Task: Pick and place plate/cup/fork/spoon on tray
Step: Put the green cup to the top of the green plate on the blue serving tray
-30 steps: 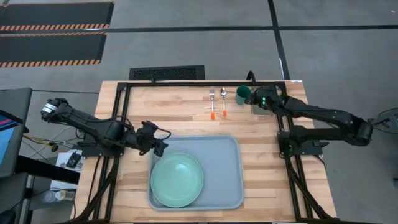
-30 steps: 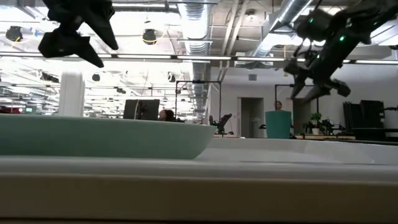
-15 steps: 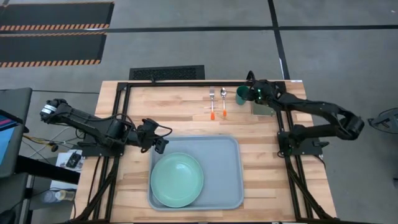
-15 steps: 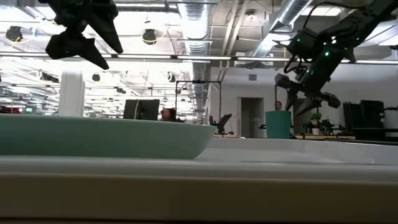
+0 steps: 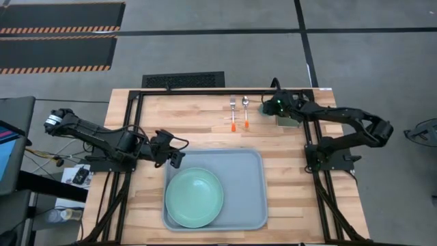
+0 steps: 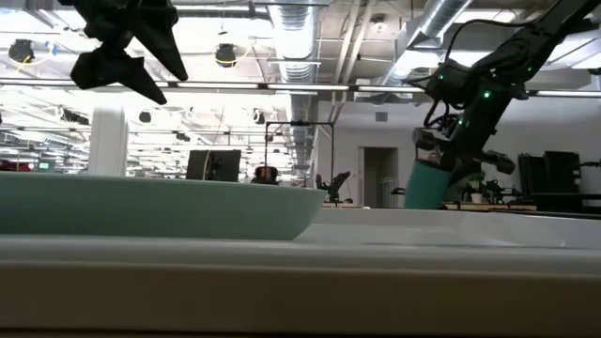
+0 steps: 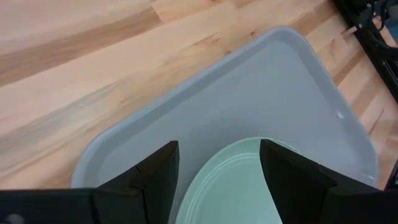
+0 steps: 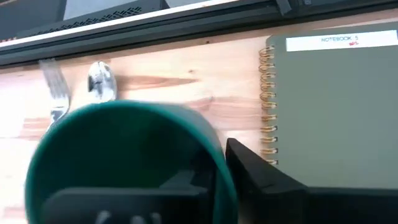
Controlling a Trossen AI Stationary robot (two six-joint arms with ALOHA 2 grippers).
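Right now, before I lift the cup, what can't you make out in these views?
- Cup: the right gripper covers it from above.
- Fork and spoon: absent in the low view; handles hidden behind the cup's rim in the right wrist view.
- Plate: near part cut off in the left wrist view.

The tabletop (image 5: 205,123) is pale wood with visible grain, planked and matt. The tray (image 7: 261,81) looks like smooth plastic with a soft sheen, as does the plate (image 5: 194,197). The cup (image 8: 124,155) is smooth and slightly glossy. The fork (image 5: 232,104) and spoon (image 8: 99,79) have shiny metal heads. The notebook (image 8: 336,99) has a matt cover and wire spiral binding.
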